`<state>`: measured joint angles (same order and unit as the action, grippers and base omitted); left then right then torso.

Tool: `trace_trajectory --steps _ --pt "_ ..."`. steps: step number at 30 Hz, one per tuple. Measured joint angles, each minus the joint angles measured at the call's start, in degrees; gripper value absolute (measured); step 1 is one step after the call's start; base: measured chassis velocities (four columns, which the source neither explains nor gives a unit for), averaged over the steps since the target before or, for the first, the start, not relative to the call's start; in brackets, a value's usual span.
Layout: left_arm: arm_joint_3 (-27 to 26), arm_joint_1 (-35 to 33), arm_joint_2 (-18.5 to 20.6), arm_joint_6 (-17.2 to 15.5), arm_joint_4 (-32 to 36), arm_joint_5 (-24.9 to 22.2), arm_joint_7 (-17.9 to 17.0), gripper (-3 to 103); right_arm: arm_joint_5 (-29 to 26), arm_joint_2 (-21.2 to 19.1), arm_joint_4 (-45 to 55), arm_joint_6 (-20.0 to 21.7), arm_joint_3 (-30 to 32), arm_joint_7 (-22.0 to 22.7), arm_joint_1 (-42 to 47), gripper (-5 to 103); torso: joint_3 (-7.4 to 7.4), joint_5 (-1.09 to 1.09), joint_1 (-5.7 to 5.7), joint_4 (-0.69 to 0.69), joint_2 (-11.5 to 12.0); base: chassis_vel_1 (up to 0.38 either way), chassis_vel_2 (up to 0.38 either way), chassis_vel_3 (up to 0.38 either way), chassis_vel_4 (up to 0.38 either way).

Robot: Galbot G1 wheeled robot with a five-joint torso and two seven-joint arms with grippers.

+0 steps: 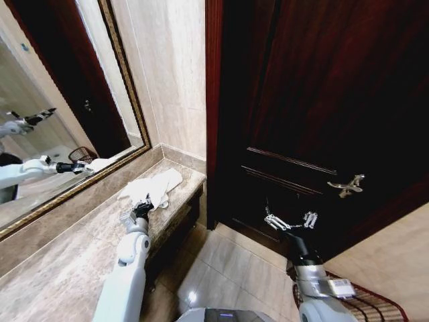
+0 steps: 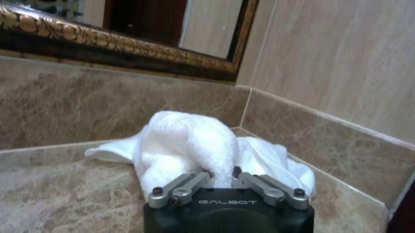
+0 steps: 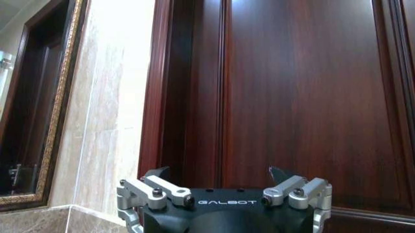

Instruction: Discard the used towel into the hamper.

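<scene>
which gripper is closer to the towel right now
Left. The left gripper is at the white towel on the marble counter, its fingers closed on a fold. The right gripper hangs open off the counter, before the dark door.

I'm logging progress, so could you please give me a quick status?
Left claw shut on towel on counter. Right claw open, idle by door. Hamper on floor, right; nothing blocking.

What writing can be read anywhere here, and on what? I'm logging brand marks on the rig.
"GALBOT": on the black housing of the left hand, which is pinching the white terry towel.
"GALBOT": on the black housing of the right hand, held open before the dark red wooden door.
The label on the right arm is too small to read.
</scene>
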<state>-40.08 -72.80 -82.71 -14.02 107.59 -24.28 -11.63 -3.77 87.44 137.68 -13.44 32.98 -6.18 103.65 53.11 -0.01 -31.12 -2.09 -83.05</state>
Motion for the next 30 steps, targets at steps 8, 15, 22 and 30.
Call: trace_trajectory --steps 8,15,22,30 --pt "-0.5 -0.8 0.2 0.4 1.5 0.3 1.0 7 0.0 0.1 0.0 -0.1 0.0 0.0 0.0 100 0.00 0.00 0.00 0.00 0.0 0.000 0.000 0.000 0.000" --pt "-1.7 -2.7 -0.7 3.8 4.1 2.2 3.6 7 0.0 0.1 0.2 -0.1 -0.1 0.0 0.1 100 0.00 0.01 0.00 0.00 0.0 0.000 0.000 0.000 0.000" --pt "-3.2 -8.5 -3.0 7.1 13.2 6.1 8.9 7 -0.3 0.2 0.4 -0.2 -0.1 0.0 0.1 100 0.00 0.01 0.00 0.00 0.0 0.000 0.000 0.000 0.000" --pt "-4.2 -17.9 -5.2 9.1 26.3 11.5 14.1 7 -1.2 0.3 0.9 -0.3 0.1 0.8 -0.1 100 0.00 0.01 0.00 -0.01 0.0 0.000 0.000 0.000 0.000"
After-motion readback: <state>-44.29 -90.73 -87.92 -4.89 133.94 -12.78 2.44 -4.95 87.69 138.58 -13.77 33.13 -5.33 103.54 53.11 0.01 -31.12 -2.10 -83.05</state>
